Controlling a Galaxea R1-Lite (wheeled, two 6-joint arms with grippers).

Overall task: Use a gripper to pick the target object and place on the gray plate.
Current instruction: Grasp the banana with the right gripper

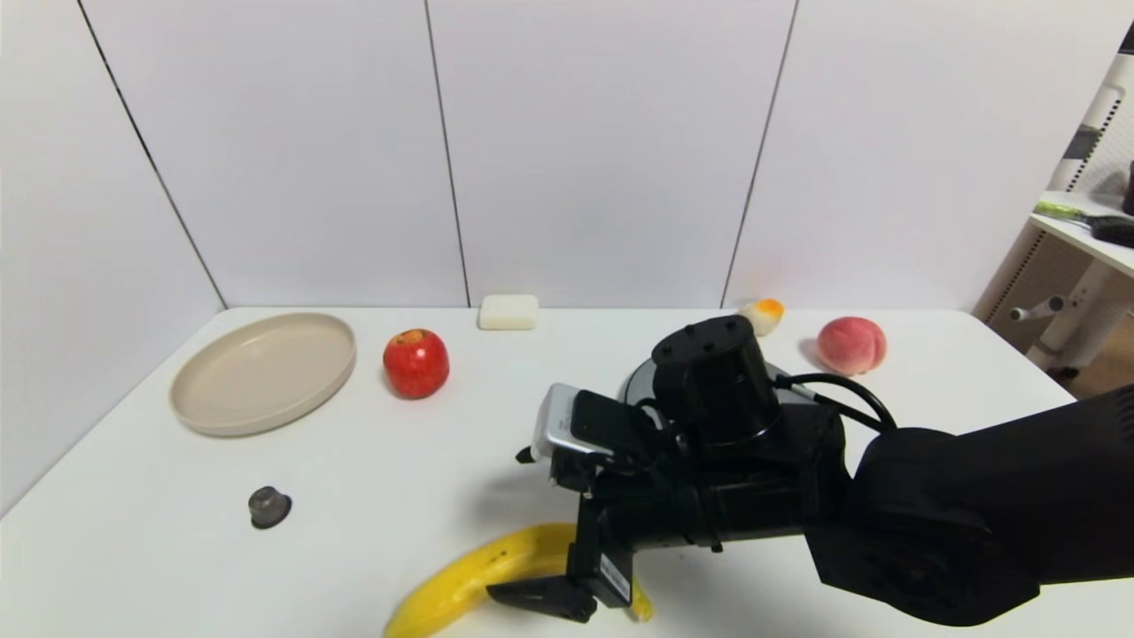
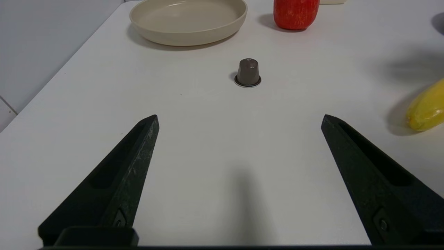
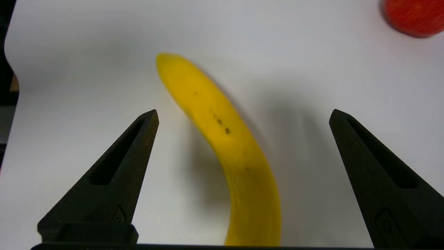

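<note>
**Reaching for the banana**

Hanging low over the near edge of the table point(image 1: 372, 496), the right gripper point(image 3: 242, 114) is spreading its two black fingers point(image 3: 114, 173) wide, with nothing between them being squeezed. It looks like it is opening this far so the fruit can fit inside. The banana point(image 3: 225, 146) is lying flat on the table, running between the two fingers and under them, not touching either one. The gray plate point(image 1: 631, 383) is sitting just behind the arm, mostly hidden. The left gripper point(image 2: 239, 118) is waiting off to the side, also spread open, facing a small brown capsule point(image 2: 248, 72).
</note>
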